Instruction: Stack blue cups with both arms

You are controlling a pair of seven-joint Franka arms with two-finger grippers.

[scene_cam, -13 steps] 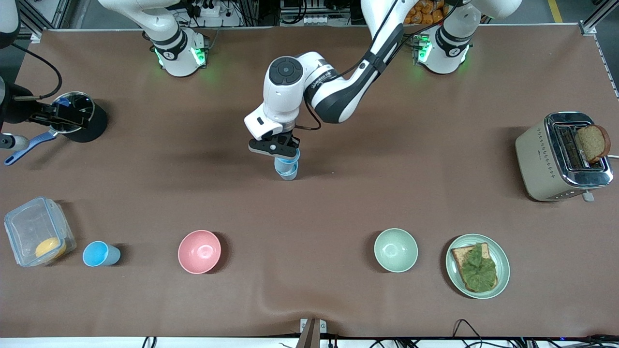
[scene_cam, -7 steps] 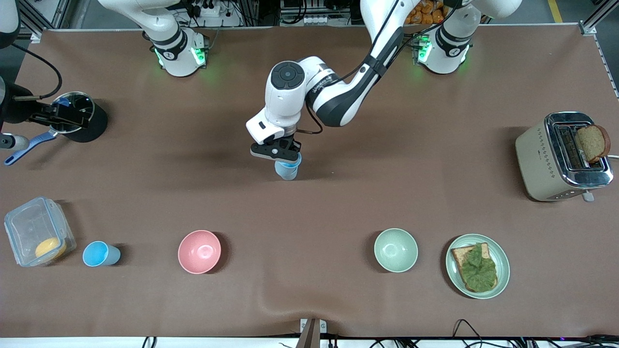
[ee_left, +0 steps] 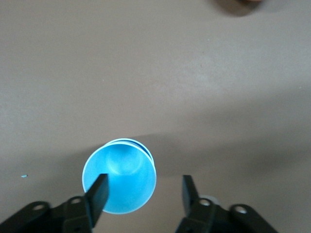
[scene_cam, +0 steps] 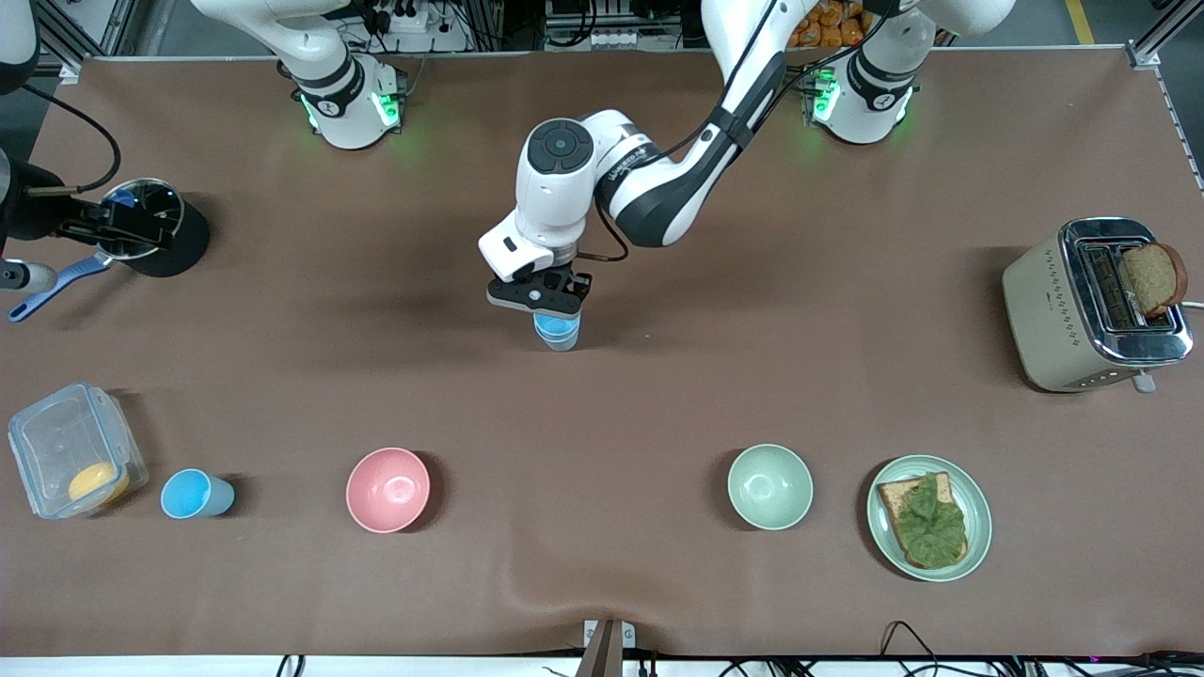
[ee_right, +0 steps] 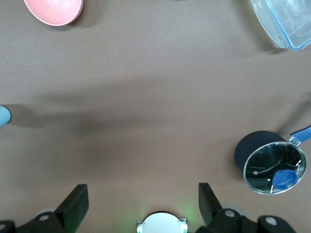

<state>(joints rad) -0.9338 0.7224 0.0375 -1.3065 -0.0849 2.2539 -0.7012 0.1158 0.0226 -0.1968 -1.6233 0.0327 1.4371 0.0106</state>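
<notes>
Right gripper (ee_right: pixel 141 204): fingers spread wide, empty, over the worktop (scene_cam: pixel 847 282).
Lone blue cup (scene_cam: pixel 196 494): between the clear container (scene_cam: pixel 73 449) and the pink bowl (scene_cam: pixel 388 489).
Left gripper (scene_cam: pixel 544 299): fingers apart, straddling the stacked blue cups (scene_cam: pixel 558 331) mid-worktop.

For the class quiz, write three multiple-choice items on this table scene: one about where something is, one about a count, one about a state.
1. Where is the lone blue cup?
A. between the clear container and the pink bowl
B. on the toaster
C. in the green bowl

2. How many bowls stand on the table?
A. one
B. two
C. four

3. How does the left gripper stand at the stacked cups?
A. shut on them
B. open, fingers apart around them
C. away from them

Answers:
1 A, it stands between the two.
2 B, only the pink bowl and the green bowl.
3 B, the left wrist view shows a gap at one finger.
</notes>
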